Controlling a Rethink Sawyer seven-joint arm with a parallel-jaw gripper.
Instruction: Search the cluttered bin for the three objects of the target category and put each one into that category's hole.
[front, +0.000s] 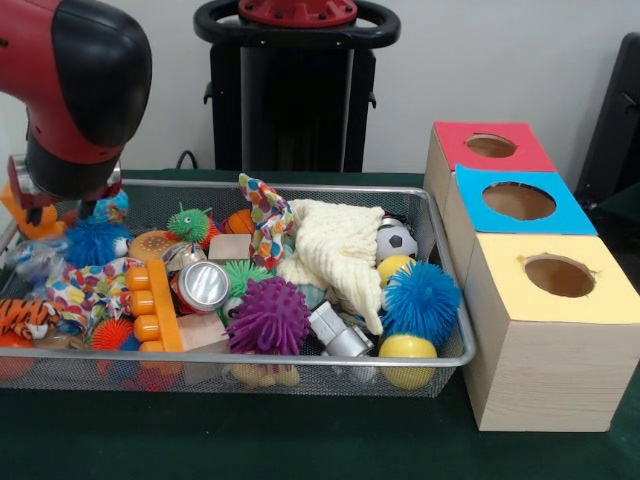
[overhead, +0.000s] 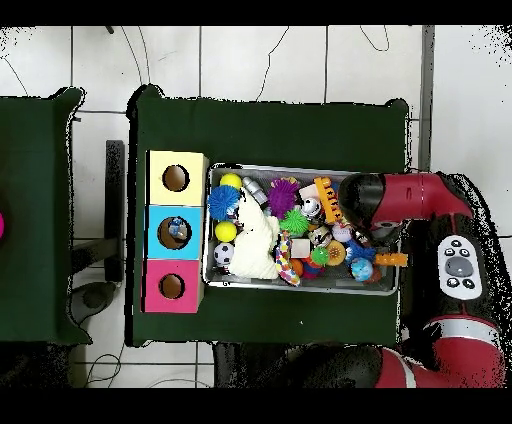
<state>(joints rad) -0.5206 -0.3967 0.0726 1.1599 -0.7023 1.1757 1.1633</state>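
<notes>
My arm hangs over the end of the bin farthest from the boxes. Its bulk covers my pincer in the overhead view, but the front view shows it standing wide open with nothing in it.

The bin sits on the green surface, packed with toys. The hole with the blue surround is the middle one of three boxes standing just beside the bin's other end.

The risk, as I judge it, lies in the crowding. A blue spiky ball sits below my wrist against patterned cloth and a striped tiger toy. If I close on a soft thing here, I may catch the cloth with it and drag neighbours along. The carry then runs the whole length of the bin, and a loose hold could drop the piece back into the heap or at the wrong hole.

The overhead view looks down into the blue hole, where something seems to lie already; the front view shows only the brown cardboard inside. The front view shows how high the cream cloth piles, which flattens from above.
</notes>
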